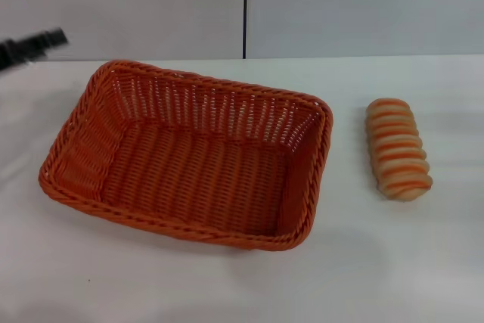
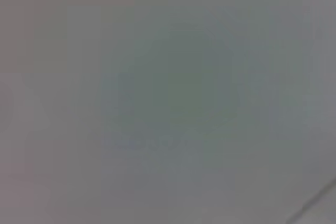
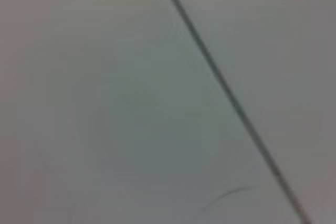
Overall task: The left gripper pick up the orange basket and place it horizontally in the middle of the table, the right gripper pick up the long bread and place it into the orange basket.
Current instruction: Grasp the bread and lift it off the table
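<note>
The orange basket (image 1: 189, 155) rests on the white table (image 1: 378, 262), left of centre in the head view, empty, its long side running slightly askew. The long bread (image 1: 398, 148), beige with orange-brown stripes, lies on the table to the basket's right, a short gap away. A black piece of my left gripper (image 1: 32, 45) shows blurred at the far left edge, beyond the basket's far left corner and apart from it. My right gripper is out of view. Both wrist views hold only a grey surface with a dark line.
A pale wall with a dark vertical seam (image 1: 245, 9) rises behind the table's far edge. Bare tabletop stretches in front of the basket and around the bread.
</note>
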Robot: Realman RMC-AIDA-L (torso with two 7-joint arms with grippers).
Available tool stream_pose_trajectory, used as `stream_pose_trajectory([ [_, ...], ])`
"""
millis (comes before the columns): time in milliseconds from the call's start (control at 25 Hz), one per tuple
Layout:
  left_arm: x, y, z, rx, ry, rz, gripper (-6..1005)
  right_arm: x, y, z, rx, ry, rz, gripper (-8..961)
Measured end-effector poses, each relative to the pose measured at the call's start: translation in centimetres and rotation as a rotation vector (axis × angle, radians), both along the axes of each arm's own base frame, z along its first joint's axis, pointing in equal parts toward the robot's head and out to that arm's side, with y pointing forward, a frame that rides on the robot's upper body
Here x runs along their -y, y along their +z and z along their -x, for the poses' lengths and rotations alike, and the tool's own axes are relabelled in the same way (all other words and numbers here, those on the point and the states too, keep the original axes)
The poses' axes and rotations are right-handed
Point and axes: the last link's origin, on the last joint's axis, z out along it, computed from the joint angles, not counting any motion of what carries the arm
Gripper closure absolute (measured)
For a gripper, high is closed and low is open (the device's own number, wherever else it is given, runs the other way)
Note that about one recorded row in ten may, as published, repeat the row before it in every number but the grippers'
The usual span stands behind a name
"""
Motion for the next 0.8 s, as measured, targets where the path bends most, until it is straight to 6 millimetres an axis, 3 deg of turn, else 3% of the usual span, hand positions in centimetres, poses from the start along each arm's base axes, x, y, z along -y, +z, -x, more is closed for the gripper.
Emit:
stream_pose_trajectory([
  [200, 0.3, 1.6, 0.0, -0.006, -0.154, -0.245, 334, -1.4, 2.0, 1.5, 0.001, 0.124, 0.196, 317],
  [240, 0.8, 1.7, -0.4, -0.006, -0.259, -0.369, 335, -1.8, 2.9, 2.4, 0.005, 0.173, 0.311, 317],
  [280, 0.8, 1.7, -0.4, -0.006, -0.259, -0.369, 335, -1.8, 2.9, 2.4, 0.005, 0.173, 0.311, 317],
  [320, 1.5, 1.2, -0.7, -0.002, -0.338, -0.454, 336, -2.4, 4.0, 3.8, 0.021, 0.226, 0.457, 317],
  [480, 2.6, 0.3, -1.8, -0.016, -0.481, -0.564, 338, -3.2, 5.5, 6.2, 0.086, 0.274, 0.671, 317],
  [640, 3.8, -0.9, -2.8, -0.036, -0.599, -0.673, 340, -4.9, 6.4, 9.0, 0.237, 0.198, 0.989, 317],
  [800, 4.0, -1.1, -2.9, -0.035, -0.612, -0.689, 342, -6.3, 6.2, 10.0, 0.335, 0.119, 1.126, 317],
])
